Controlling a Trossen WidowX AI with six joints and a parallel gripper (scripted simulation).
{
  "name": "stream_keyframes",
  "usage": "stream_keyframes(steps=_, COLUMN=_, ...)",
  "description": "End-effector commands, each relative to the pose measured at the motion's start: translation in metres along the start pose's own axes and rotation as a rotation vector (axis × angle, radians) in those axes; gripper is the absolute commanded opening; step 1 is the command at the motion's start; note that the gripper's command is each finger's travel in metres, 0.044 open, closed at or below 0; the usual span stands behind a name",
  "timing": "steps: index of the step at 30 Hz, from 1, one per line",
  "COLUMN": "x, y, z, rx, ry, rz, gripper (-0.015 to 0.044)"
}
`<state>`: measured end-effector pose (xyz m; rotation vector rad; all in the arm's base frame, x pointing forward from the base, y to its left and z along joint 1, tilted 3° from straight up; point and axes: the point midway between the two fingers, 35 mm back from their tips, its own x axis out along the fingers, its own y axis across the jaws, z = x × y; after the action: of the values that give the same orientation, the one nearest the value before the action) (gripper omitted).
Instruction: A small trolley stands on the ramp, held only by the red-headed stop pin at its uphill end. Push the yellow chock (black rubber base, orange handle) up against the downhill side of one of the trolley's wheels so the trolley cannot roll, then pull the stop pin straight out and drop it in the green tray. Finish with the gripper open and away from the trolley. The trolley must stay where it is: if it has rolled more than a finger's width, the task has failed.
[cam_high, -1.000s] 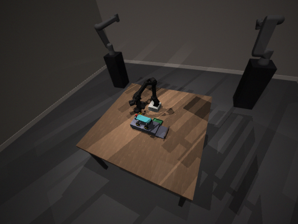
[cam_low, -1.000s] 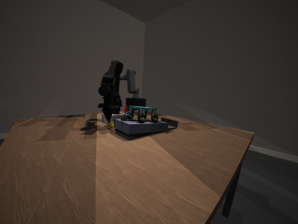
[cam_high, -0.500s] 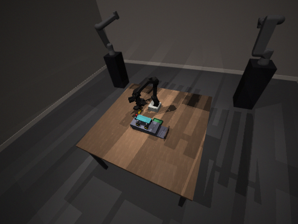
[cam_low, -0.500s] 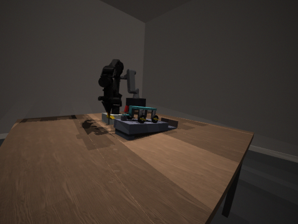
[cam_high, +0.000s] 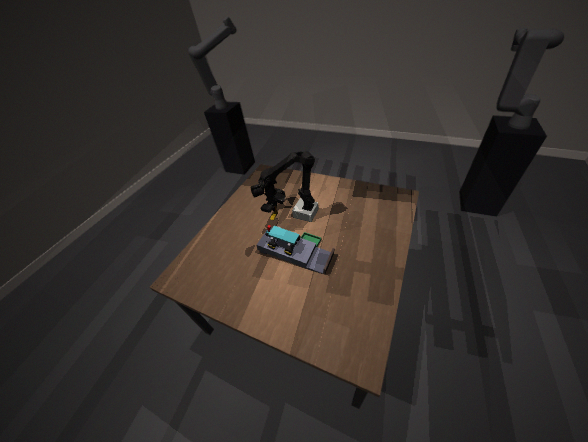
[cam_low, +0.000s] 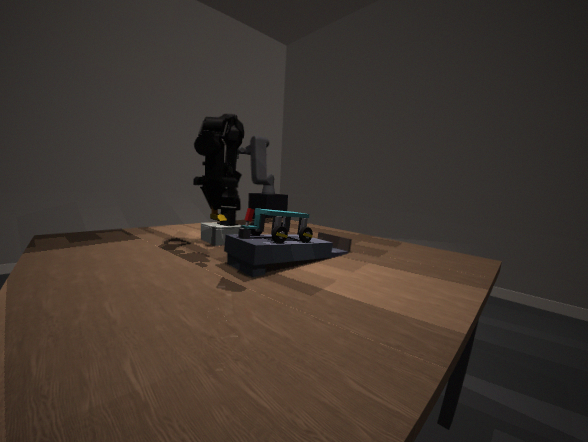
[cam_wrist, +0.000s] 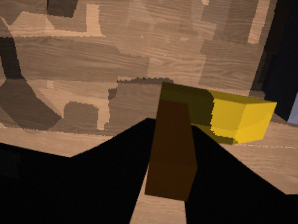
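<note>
My gripper (cam_high: 274, 210) (cam_low: 215, 208) (cam_wrist: 169, 131) is shut on the chock's orange handle. The yellow chock (cam_high: 273, 217) (cam_low: 222, 218) (cam_wrist: 242, 120) hangs above the table, beside the ramp's uphill end; its black rubber base cannot be made out. The teal trolley (cam_high: 283, 234) (cam_low: 282, 213) stands on the grey ramp (cam_high: 304, 256) (cam_low: 292, 253), near the uphill end. The red-headed stop pin (cam_high: 269, 227) (cam_low: 249, 215) stands upright at the trolley's uphill end. The green tray (cam_high: 311, 240) lies beside the ramp, on the arm's side; it is hidden in the exterior view.
The arm's pale base block (cam_high: 303, 212) (cam_low: 211, 234) stands behind the ramp. A raised end wall (cam_high: 329, 260) (cam_low: 334, 242) closes the ramp's low end. Broad shadows cross the wooden table (cam_high: 270, 310) (cam_low: 250, 360). Two grey arms on dark pedestals stand beyond the table.
</note>
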<state>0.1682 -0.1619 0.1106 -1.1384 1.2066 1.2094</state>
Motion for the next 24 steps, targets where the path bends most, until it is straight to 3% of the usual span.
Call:
stream_keyframes(steps=1, x=-0.014, y=-0.003, z=-0.001, rx=-0.006, ry=0.004, rz=-0.011, gripper=0.0000)
stream_keyframes(steps=12, x=-0.026, y=-0.005, z=-0.002, rx=0.016, ry=0.004, rz=-0.011, gripper=0.0000)
stream_keyframes(steps=24, x=-0.026, y=-0.005, z=-0.002, rx=0.408, ry=0.003, rz=-0.009, gripper=0.0000)
